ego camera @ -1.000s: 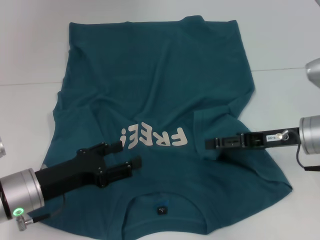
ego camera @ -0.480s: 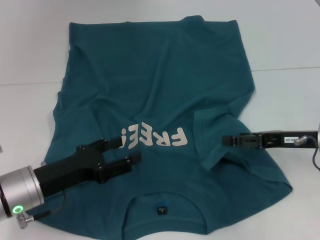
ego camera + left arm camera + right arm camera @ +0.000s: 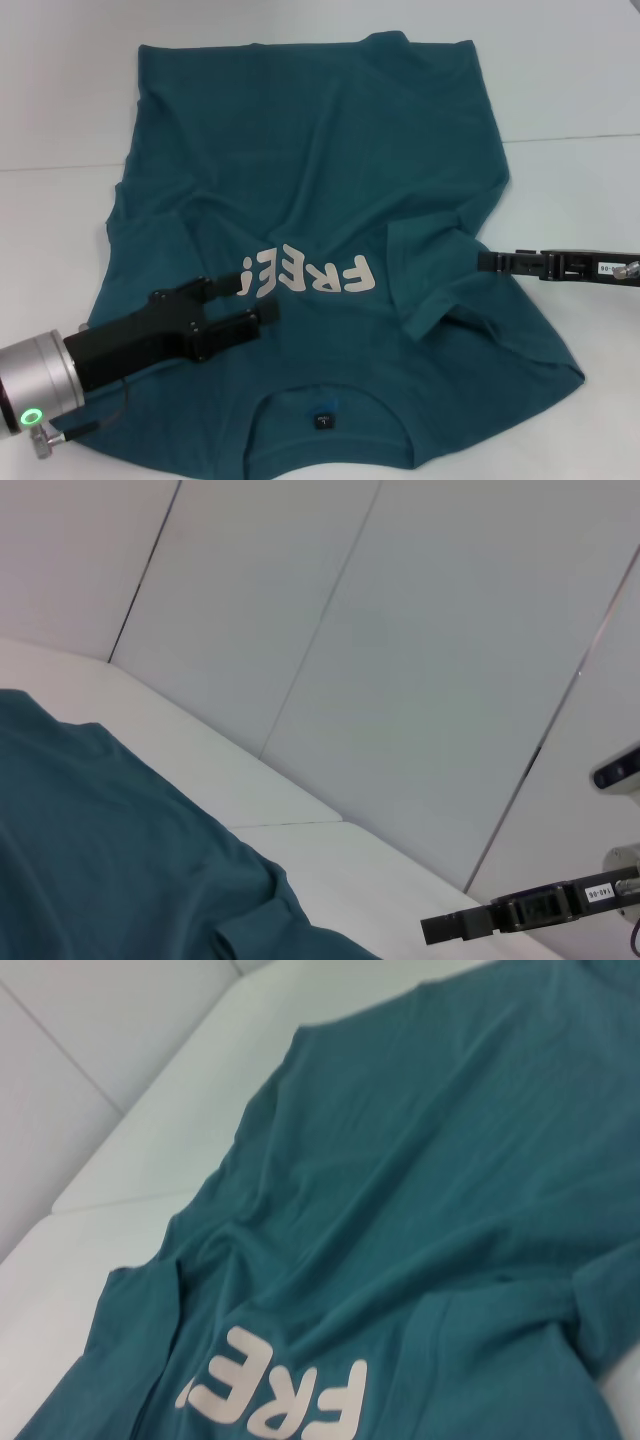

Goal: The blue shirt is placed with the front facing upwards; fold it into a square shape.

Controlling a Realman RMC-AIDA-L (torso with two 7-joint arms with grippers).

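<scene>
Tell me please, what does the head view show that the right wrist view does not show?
Only the head view shows both grippers: the left gripper open over the blue shirt beside the "FREE!" lettering, and the right gripper at the shirt's right edge. It also shows the neck label and the whole shirt outline. Of the two, only the right wrist view shows the wall panels behind the table. Both show the shirt, its folded-in sleeves and the lettering.
</scene>
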